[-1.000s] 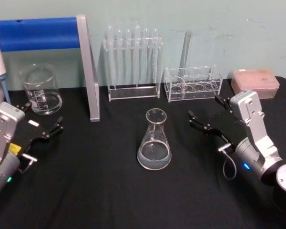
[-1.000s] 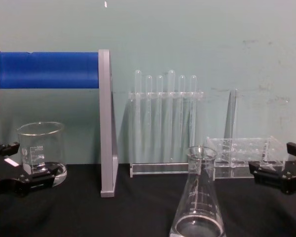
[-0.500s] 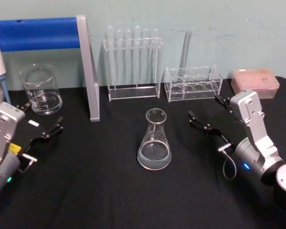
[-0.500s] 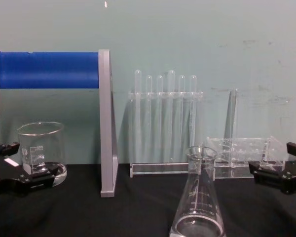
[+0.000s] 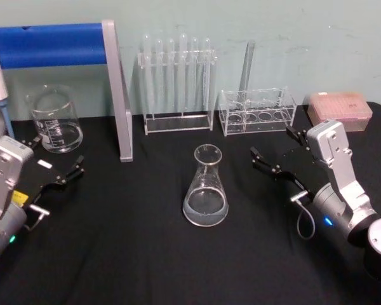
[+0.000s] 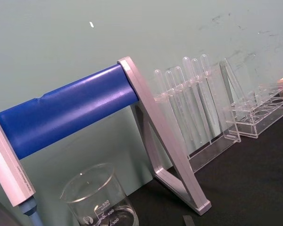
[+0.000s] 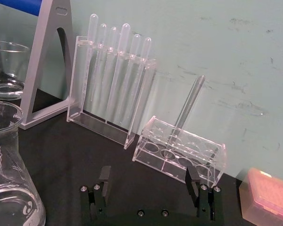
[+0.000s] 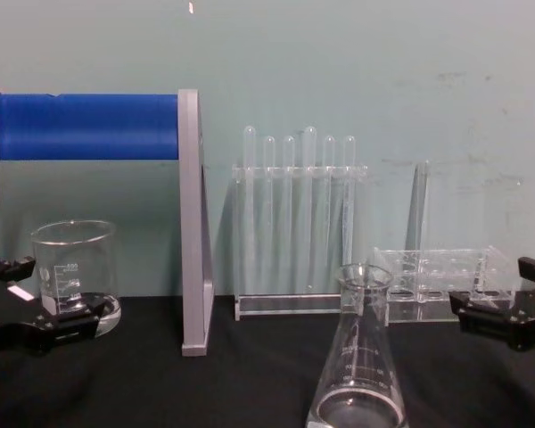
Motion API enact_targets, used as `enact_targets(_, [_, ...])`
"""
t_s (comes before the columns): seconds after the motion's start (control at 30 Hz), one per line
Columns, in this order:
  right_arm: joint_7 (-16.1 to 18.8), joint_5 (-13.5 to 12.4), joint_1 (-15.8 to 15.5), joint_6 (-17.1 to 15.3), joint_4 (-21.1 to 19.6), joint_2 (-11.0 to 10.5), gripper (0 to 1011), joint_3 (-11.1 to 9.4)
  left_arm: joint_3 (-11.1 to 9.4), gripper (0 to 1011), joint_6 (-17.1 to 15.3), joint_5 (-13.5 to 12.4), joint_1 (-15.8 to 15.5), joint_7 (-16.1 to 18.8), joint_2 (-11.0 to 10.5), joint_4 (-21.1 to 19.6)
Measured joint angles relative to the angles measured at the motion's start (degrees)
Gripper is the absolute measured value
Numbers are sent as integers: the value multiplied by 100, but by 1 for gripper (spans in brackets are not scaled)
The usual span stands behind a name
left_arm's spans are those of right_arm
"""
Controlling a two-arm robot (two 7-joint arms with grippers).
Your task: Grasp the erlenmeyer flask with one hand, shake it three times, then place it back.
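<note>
Black surface (image 5: 127,254). Beaker (image 5: 53,119) far left, beside blue-barred grey stand (image 5: 117,95). Tall rack (image 5: 176,82) of upright test tubes at back centre. Low clear rack (image 5: 257,111) right of it, one tube standing. Pink tip box (image 5: 340,109) far right.

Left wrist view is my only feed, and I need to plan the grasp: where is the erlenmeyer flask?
Observer: The erlenmeyer flask stands upright mid-table, in front of the tall test tube rack.
Operator: Which gripper is nearer?
Observer: The right gripper, open, sits to the flask's right, apart from it.
Operator: And my left one?
Observer: The left gripper is open near the beaker, far to the flask's left.
</note>
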State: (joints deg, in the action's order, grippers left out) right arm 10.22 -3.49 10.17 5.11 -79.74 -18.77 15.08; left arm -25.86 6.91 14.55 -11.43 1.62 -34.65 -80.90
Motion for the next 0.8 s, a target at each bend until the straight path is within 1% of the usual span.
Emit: enact_targets(0.8, [0,0,0,0,0,0,1000,0,0,1001,0,0,0,0,0,0])
